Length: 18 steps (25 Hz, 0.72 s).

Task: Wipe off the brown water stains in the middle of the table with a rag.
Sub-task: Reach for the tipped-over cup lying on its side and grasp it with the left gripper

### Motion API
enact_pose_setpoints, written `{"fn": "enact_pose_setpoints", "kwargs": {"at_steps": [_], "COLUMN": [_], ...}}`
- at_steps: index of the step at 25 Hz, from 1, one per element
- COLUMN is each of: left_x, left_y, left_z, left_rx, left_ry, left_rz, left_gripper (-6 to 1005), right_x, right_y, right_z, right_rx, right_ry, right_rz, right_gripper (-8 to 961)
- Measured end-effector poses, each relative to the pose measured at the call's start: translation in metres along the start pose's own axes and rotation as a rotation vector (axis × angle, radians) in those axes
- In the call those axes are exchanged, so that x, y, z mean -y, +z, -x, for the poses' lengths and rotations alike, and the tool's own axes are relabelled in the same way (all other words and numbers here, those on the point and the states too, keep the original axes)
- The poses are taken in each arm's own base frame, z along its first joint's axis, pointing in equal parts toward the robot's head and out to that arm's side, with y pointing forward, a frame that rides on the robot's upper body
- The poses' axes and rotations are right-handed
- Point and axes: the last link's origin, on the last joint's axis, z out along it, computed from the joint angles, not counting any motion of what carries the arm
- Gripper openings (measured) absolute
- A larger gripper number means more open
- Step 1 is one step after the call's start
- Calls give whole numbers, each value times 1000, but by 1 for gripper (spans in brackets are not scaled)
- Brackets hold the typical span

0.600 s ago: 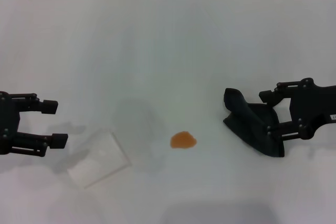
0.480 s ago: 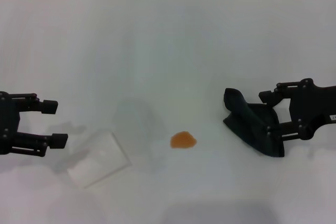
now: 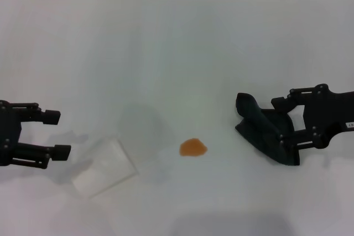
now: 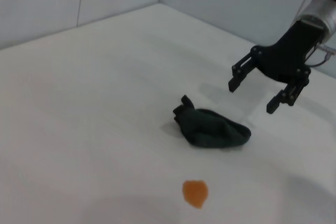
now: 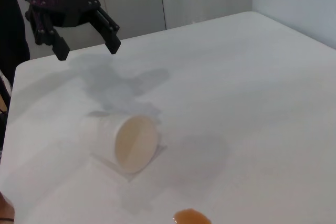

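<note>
Right hand (image 4: 260, 92) hovers spread above rag (image 4: 212, 129), left wrist view shows.

Smooth matt white desk (image 3: 177, 42). Soft, creased dark cloth rag (image 3: 265, 134). Glossy wet orange-brown stain (image 3: 193, 147). Opaque white cup (image 5: 131, 141). Matt black metal grippers.

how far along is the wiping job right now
Nothing looks done: the brown water stains sit unwiped on the table. In hand: the right gripper, open, is over the rag, which lies crumpled beside the blot, not gripped. The left gripper is open near a tipped cup. Left: grasp, wipe.
</note>
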Motion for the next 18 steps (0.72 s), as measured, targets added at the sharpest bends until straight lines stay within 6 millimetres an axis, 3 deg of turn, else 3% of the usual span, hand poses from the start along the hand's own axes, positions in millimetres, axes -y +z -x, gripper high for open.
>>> {"fn": "enact_pose_setpoints", "kwargs": {"at_steps": [7, 18], "left_x": [6, 29], "left_y": [2, 14], "left_z": [-5, -46], "left_rx": [75, 407], "left_ry": [-3, 20], "left_rz": [0, -27], "left_gripper": [880, 880], "right_x": [-2, -2], "right_y": [4, 10], "right_z": [0, 1], "right_rx": [-3, -6], "right_ry": [14, 25], "right_rz": [12, 6], "right_gripper": [765, 765]}}
